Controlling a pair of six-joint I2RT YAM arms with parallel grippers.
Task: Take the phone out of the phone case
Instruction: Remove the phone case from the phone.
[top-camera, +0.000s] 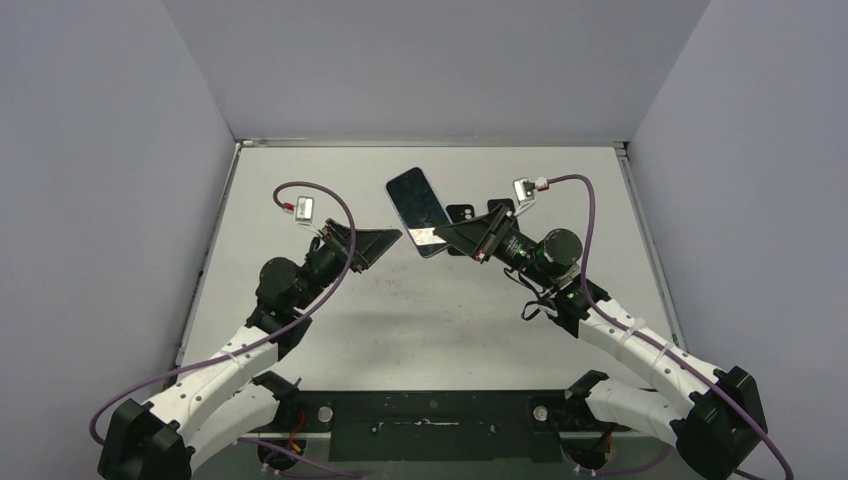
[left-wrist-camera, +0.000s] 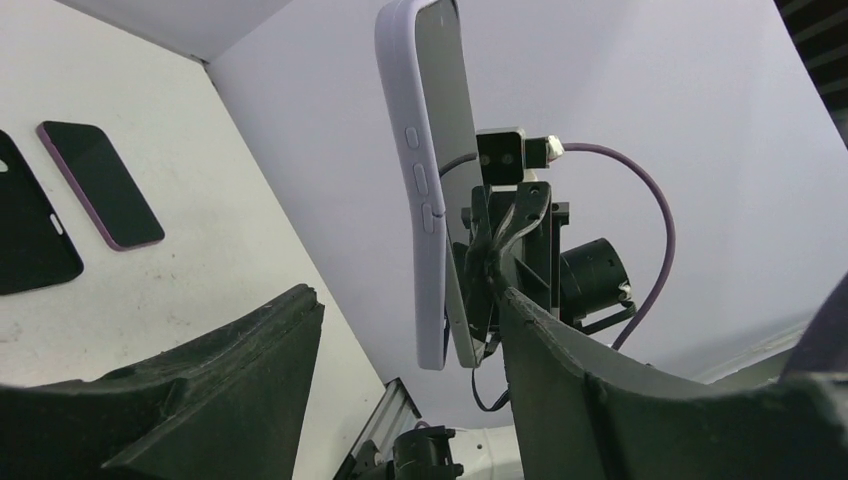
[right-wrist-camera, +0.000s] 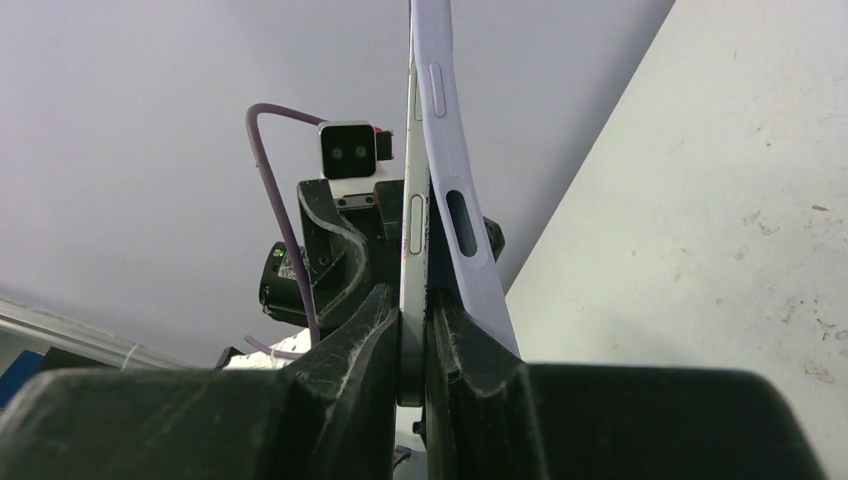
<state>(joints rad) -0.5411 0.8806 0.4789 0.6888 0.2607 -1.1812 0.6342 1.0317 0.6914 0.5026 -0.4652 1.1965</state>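
Observation:
A phone (top-camera: 415, 200) in a lavender case is held up in the air above the table's middle. In the right wrist view my right gripper (right-wrist-camera: 413, 320) is shut on the phone's silver edge (right-wrist-camera: 414, 215). The case (right-wrist-camera: 457, 205) bends away from the phone on the right, and one finger sits between the two. In the left wrist view the case (left-wrist-camera: 412, 180) and the phone (left-wrist-camera: 462, 330) have parted at the lower end. My left gripper (left-wrist-camera: 410, 345) is open, its fingers on either side of that end and apart from it. It also shows in the top view (top-camera: 388, 242), just left of my right gripper (top-camera: 440, 238).
A black phone case (left-wrist-camera: 30, 240) and a dark phone with a purple rim (left-wrist-camera: 100, 185) lie flat on the white table (top-camera: 300, 340) to the right of the held phone. The black case partly shows in the top view (top-camera: 462, 213). Grey walls enclose the table on three sides.

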